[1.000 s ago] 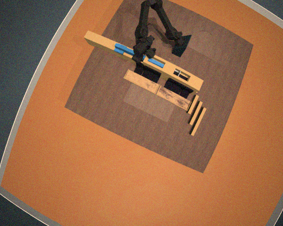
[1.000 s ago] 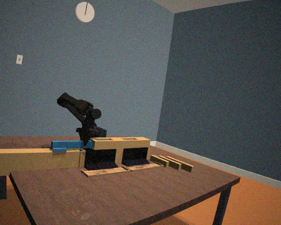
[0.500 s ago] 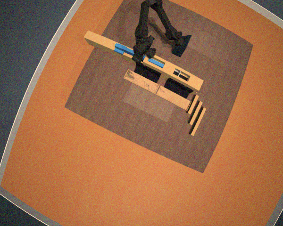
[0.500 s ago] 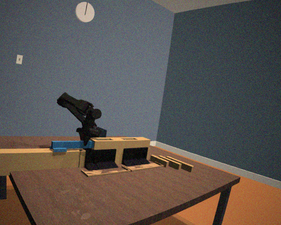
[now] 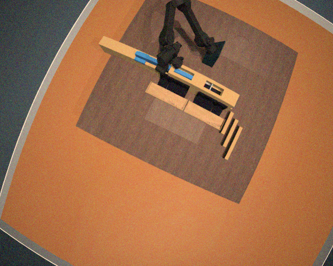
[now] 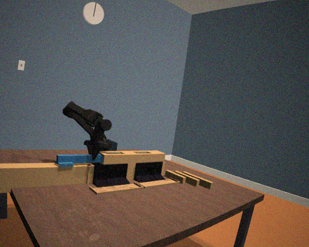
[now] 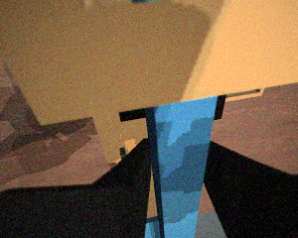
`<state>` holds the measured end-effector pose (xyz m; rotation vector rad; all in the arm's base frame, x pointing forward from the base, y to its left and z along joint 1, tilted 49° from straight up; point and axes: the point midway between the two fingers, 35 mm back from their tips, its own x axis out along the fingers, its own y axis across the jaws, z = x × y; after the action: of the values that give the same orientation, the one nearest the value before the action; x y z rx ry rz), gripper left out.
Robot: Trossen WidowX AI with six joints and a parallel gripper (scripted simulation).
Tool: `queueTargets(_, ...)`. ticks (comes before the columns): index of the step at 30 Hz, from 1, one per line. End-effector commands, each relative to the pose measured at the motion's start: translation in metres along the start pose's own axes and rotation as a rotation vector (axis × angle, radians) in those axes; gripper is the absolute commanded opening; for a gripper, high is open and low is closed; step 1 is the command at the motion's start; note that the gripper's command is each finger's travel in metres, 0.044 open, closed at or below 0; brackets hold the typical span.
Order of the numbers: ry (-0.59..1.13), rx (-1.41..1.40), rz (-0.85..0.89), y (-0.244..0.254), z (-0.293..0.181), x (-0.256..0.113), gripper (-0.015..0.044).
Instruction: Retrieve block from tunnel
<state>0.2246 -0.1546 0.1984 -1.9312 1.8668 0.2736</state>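
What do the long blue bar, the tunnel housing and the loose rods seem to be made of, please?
Blue bar: probably painted wood or plastic; one flat blue, no grain visible.
Tunnel housing: perhaps pale wood or board, matte; an even tan with square edges.
Loose rods: likely the same material, matching its tan colour.

One tunnel (image 5: 199, 80) (image 6: 131, 167) (image 7: 114, 59), with two top windows and two dark side openings (image 6: 110, 174); two flat panels (image 5: 166, 96) (image 6: 116, 188) on its near side. At right, three loose rods (image 5: 230, 133) (image 6: 193, 181). On the far wall, one round clock (image 6: 93, 13) and, farther left, one small wall plate (image 6: 21, 65).
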Motion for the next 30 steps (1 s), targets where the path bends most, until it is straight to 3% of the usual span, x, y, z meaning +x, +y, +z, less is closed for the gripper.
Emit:
queueTargets(1, 0.0, -0.002, 0.001, 0.0, 0.001, 0.0, 0.0105)
queueTargets(14, -0.051, -0.026, 0.001, -0.007, -0.01, -0.035, 0.044)
queueTargets(20, -0.052, -0.027, 0.001, -0.006, -0.054, -0.021, 0.044)
queueTargets(30, -0.055, -0.026, 0.002, -0.005, -0.052, -0.013, 0.044)
